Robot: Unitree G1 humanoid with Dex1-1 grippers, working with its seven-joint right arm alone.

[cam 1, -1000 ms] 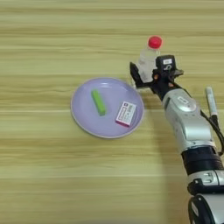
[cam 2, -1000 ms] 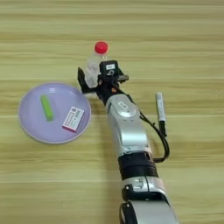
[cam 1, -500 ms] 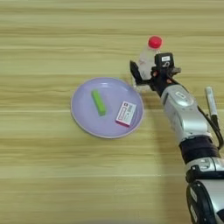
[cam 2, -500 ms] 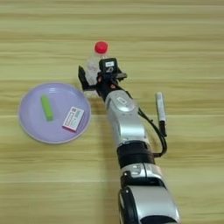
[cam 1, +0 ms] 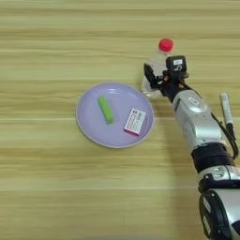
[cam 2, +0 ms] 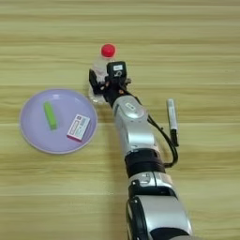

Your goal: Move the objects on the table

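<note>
Step in hand, prob.: grasping bottle (cam 1: pixel 157 65), upper-centre of frame, upright on table (cam 1: pixel 47 187) just right of purple plate (cam 1: pixel 89 126). Pincer (cam 2: pixel 99 87) spread round bottle's lower body, not clamped. Next: squeeze shut w/o tipping, then lift. Green bar (cam 1: pixel 105 109) on plate; pen (cam 2: pixel 172 120) at right.

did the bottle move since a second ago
No. The bottle stands in the same spot just beyond the purple plate's far right rim, red cap up, with the right gripper at its base.
</note>
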